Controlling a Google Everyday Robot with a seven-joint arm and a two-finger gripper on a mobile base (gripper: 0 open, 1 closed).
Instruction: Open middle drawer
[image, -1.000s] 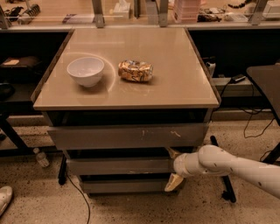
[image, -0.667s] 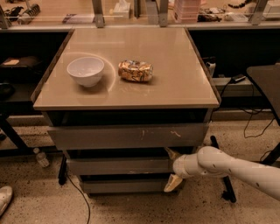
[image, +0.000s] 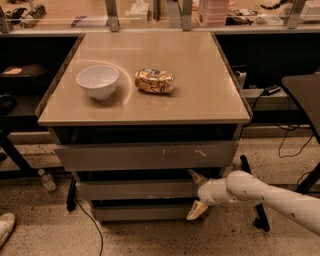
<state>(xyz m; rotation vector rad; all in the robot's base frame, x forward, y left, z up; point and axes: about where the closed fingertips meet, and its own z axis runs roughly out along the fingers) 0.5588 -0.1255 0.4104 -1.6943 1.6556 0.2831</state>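
The middle drawer (image: 135, 190) is a plain grey flat front below the wider scratched top drawer (image: 145, 155) and above the narrow bottom drawer (image: 140, 212). It looks pushed in, and its inside is hidden. My gripper (image: 196, 194) is at the right end of the middle drawer's front, on a white arm (image: 260, 196) coming in from the lower right. Its pale fingers are spread: one fingertip (image: 196, 176) sits at the front's top edge and the other points down past its bottom edge. The gripper is open around that end.
On the tan table top (image: 200, 95) stand a white bowl (image: 98, 81) and a crumpled metal can (image: 155, 81). A black table leg (image: 252, 200) stands behind my arm. A plastic bottle (image: 47, 180) lies on the floor at left. A dark chair (image: 305, 95) is at right.
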